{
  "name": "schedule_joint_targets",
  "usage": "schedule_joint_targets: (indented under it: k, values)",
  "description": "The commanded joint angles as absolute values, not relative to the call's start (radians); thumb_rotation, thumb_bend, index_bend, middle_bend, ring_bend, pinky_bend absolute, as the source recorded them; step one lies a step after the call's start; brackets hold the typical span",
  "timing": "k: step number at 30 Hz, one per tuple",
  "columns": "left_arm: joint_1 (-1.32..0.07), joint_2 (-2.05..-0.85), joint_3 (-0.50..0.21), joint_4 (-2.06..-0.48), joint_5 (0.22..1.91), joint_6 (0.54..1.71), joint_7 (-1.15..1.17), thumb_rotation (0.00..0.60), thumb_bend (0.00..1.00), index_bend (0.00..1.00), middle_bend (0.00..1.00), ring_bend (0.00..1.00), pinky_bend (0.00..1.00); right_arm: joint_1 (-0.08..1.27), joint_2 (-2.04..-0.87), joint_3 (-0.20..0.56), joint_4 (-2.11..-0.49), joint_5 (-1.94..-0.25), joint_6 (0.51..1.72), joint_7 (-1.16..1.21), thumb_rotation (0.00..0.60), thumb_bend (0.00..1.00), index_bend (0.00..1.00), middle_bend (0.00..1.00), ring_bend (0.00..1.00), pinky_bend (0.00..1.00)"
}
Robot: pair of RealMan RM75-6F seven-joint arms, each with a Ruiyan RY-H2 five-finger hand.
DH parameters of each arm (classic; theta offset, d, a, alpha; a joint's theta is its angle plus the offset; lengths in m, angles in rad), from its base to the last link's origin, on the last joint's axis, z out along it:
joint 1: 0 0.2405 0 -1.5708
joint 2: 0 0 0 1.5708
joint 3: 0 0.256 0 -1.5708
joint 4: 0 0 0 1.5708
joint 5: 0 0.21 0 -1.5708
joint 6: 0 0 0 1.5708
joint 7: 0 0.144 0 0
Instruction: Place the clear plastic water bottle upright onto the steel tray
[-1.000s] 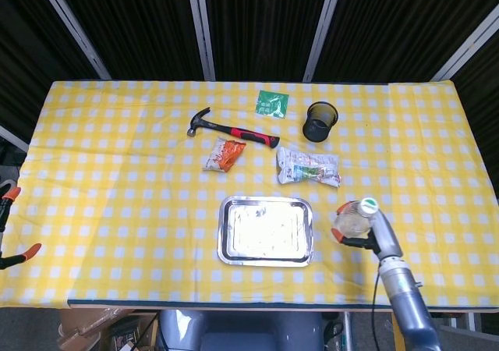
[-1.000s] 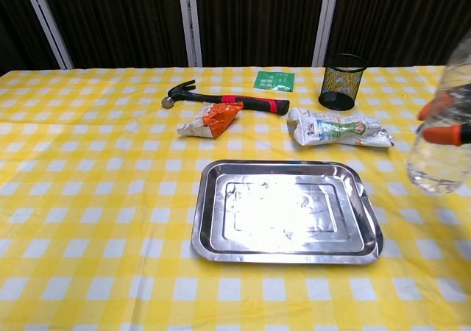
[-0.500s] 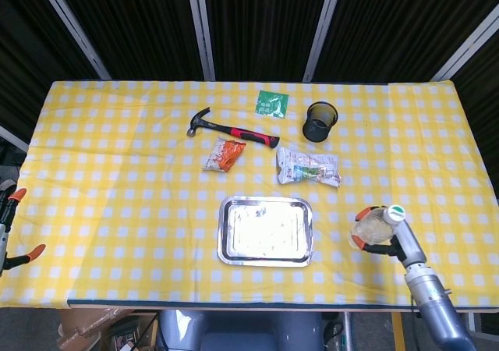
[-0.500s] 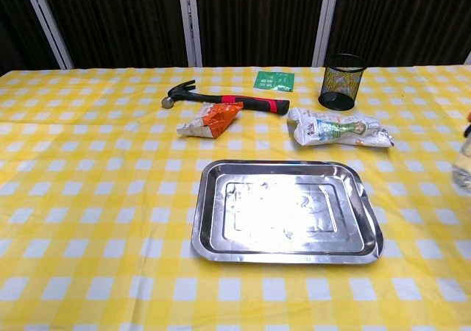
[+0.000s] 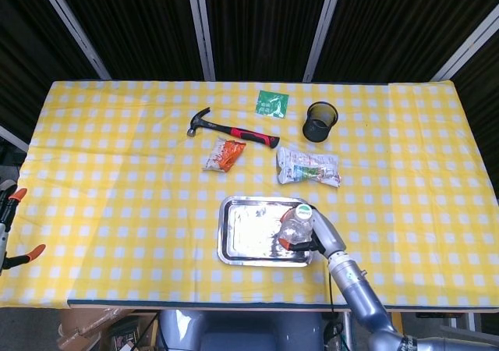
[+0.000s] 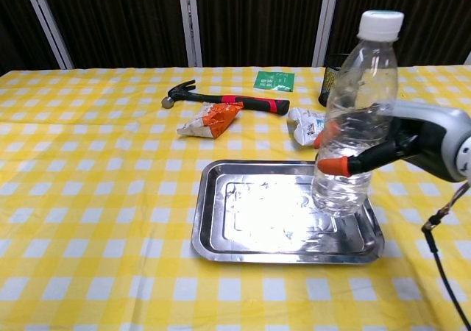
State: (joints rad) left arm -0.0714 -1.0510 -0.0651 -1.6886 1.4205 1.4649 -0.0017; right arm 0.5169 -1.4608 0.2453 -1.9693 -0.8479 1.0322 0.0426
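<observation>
- The table [image 5: 101, 179], under a yellow checked cloth, carries everything; its left third lies bare, with open room toward the left and near edges.
- The steel tray [image 6: 221, 228] sits close to the near edge, about midway along it. Its left part is free; its right part is under the bottle.
- The right hand [image 6: 412, 143] reaches in from the near right corner and grips the clear plastic water bottle [image 6: 353, 125] around its middle, orange fingertips [image 6: 333, 165] pressed on the near and far sides.
- The bottle stands upright, white cap up, over the tray's right end. Whether its base touches the tray floor I cannot tell; it looks at or just above it.
- Judged step: the set-down. The next move calls for lowering straight down until the base rests flat, then spreading the fingers without tipping the bottle.
- The tray's right rim lies just beside the base, so drifting right risks landing on the lip.
- The left hand [image 5: 12, 226] waits off the left edge; its fingers are spread wide open.
- The hammer [image 5: 230, 130], snack packets [image 5: 308, 166], mesh cup [image 5: 320, 121] and green packet [image 5: 271, 102] lie toward the far edge, well apart from the path.
</observation>
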Motion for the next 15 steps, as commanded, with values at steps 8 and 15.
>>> schedule_joint_targets:
  k: [8,15]
  values:
    - [-0.071,-1.051,-0.061,-1.69,1.428,1.465,0.001,0.6,0.19,0.06,0.0,0.0,0.0,0.513,-1.588,0.219,-1.856,-0.874,1.095,0.037,0.6,0.47,0.73,0.61,0.29,0.0]
    - [-0.074,-1.052,-0.063,-1.687,1.422,1.46,0.002,0.6,0.19,0.06,0.0,0.0,0.0,0.487,-1.676,0.201,-1.773,-0.954,1.125,0.098,0.6,0.47,0.73,0.61,0.29,0.0]
